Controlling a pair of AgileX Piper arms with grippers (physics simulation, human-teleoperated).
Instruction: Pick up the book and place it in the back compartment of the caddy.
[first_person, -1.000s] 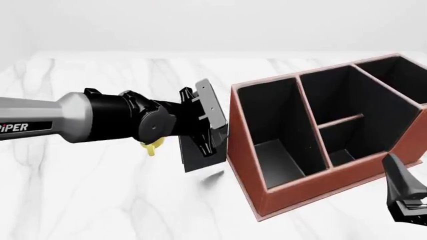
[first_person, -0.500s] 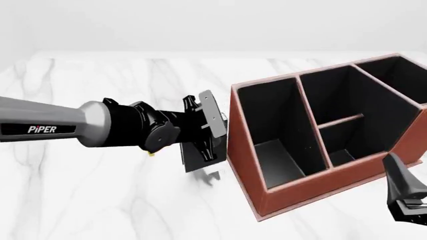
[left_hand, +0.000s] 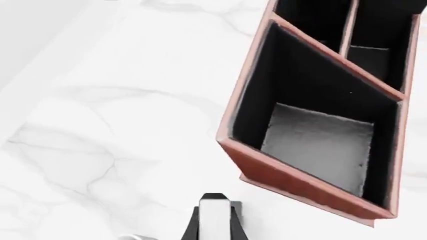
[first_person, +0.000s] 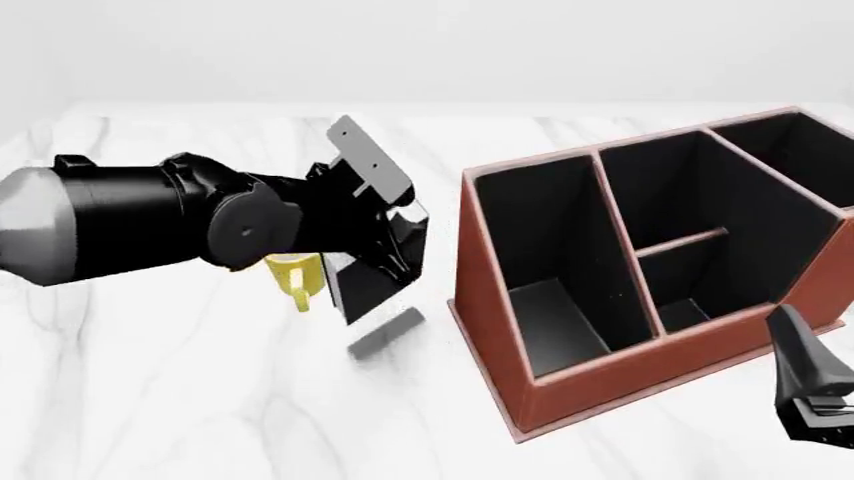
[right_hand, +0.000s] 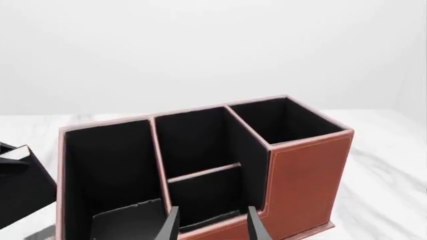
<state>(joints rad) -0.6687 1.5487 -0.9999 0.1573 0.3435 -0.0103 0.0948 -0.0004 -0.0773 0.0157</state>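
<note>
Left end effector (first_person: 380, 255) clamps the black, white-edged book (first_person: 363, 285), tilted above the table, beside the caddy (first_person: 497, 330)

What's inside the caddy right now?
Nothing visible: the caddy shows only black lining in all four cells, including the back compartment. Its floor is partly hidden by the front wall. The book hangs outside.

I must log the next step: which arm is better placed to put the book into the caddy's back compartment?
Left. Its tool already holds the book lifted off the table, beside the caddy. The right tool carries nothing and only hovers near the caddy's front right corner.
</note>
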